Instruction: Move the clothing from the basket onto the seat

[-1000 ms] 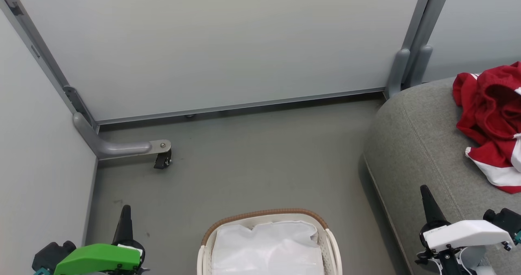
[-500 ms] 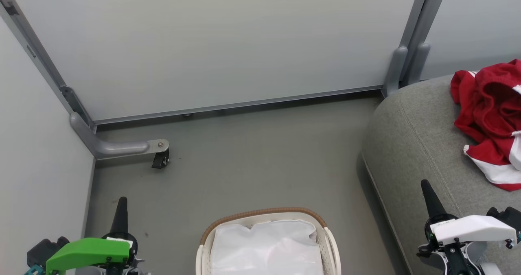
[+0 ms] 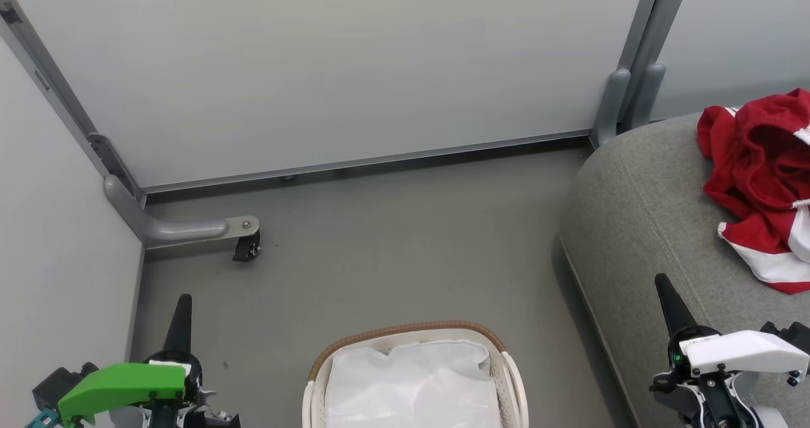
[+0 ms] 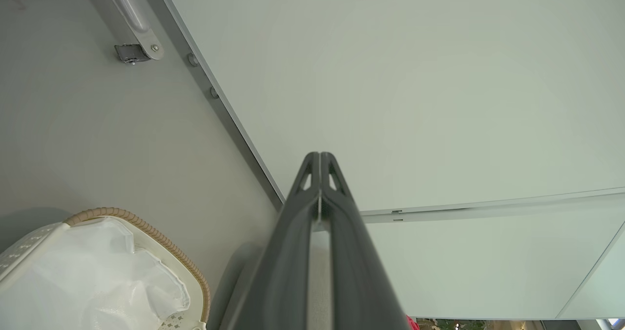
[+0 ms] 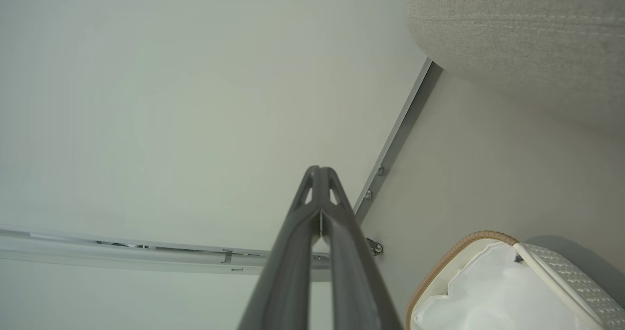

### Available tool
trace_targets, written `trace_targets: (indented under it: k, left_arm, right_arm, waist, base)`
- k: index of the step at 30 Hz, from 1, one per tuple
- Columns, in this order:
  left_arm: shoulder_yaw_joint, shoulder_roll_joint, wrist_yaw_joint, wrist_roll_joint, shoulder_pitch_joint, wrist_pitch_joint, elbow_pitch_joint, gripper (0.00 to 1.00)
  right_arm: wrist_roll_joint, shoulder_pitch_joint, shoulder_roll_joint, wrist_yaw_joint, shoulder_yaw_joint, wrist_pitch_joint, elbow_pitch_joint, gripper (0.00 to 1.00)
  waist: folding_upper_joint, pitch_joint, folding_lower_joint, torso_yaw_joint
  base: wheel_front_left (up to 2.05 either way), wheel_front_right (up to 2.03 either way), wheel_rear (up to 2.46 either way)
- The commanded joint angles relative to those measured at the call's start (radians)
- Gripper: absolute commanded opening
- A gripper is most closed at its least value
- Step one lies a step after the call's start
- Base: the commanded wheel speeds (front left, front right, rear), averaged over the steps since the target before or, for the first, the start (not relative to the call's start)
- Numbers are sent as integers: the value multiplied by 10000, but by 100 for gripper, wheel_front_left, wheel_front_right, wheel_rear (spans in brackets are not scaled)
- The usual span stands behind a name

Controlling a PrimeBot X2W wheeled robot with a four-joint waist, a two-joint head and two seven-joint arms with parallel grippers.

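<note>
The red clothing point(image 3: 762, 181) with white stripes lies bunched on the grey seat point(image 3: 639, 225) at the right edge. The cream basket point(image 3: 405, 333) with a brown rim stands on the floor at bottom centre, holding a white liner sheet point(image 3: 414, 383). My left gripper point(image 3: 182, 304) is shut and empty at lower left, beside the basket. My right gripper point(image 3: 664, 285) is shut and empty over the seat's front edge, short of the clothing. The wrist views show the left gripper point(image 4: 320, 155) and right gripper point(image 5: 320, 169) with fingers pressed together, with the basket point(image 4: 146, 227) point(image 5: 454, 252) in a lower corner.
Pale partition panels point(image 3: 342, 67) wall off the back and left. A grey bracket with a black caster point(image 3: 243, 247) juts onto the grey floor point(image 3: 392, 244) at the left. A grey post point(image 3: 623, 99) stands beside the seat's far corner.
The whole head picture has drifted slightly, so the camera moved. Both grippers sit a little higher and further apart in it. Clothing, basket and seat stay put.
</note>
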Motion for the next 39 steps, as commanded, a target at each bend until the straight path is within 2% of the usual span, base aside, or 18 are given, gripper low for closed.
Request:
trace_targets:
  k: [1,24,39]
  left_arm:
    - [78,31,-52,-205,-262,68,-79,0]
    - [404,37,-181,-1717,-495,544,-233,0]
    - [523,40,-241,-2323,-549,746,-268,0]
  right_arm:
    - [237,-206,-62,-4,-56,64,-101,0]
    - [2091,-311,-80,-6,-172,547,-227,0]
    - [2825,-334,-86,-5,-223,730,-276,0]
  waist:
    - [0,5,0,-7]
    - [0,90,0,-135]
    - [0,131,0,-198]
  base:
    - [0,0,0]
    - [0,0,0]
    - [0,0,0]
